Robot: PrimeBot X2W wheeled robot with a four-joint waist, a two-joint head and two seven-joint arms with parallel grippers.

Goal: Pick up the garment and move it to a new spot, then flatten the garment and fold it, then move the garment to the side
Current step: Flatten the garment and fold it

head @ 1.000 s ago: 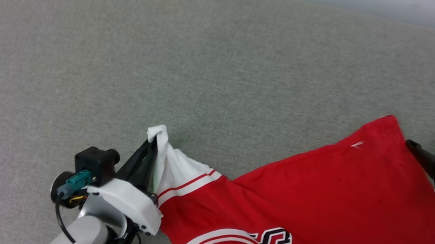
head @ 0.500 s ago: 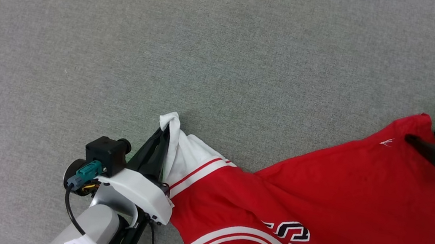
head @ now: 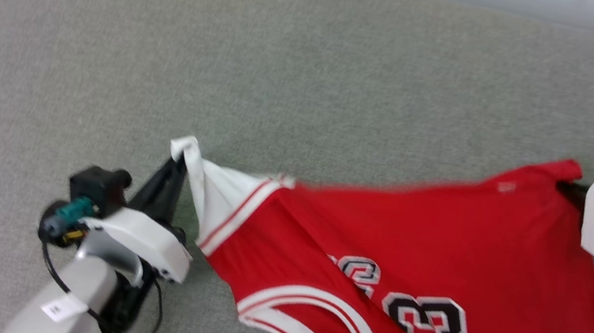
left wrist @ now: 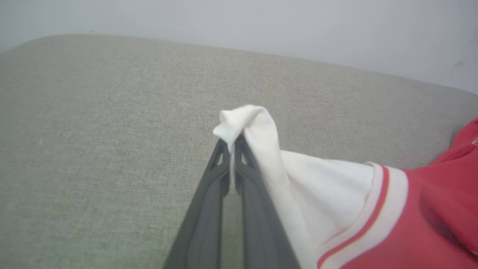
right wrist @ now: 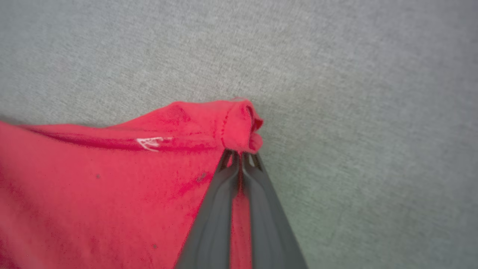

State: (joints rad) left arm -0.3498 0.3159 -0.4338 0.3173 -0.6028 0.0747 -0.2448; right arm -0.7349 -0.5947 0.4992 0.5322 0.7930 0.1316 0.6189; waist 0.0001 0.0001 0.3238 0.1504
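**Garment** (head: 435, 255): red jersey with a white short sleeve (head: 215, 193), red-and-white striped trim and black, white-outlined numerals on the chest. It is stretched taut, printed side up. The left gripper (left wrist: 232, 142) pinches its bunched sleeve tip, and the right gripper (right wrist: 241, 154) pinches a red hem corner. It spans the near right part of the grey fabric surface (head: 298, 74), well apart from the far left corner.
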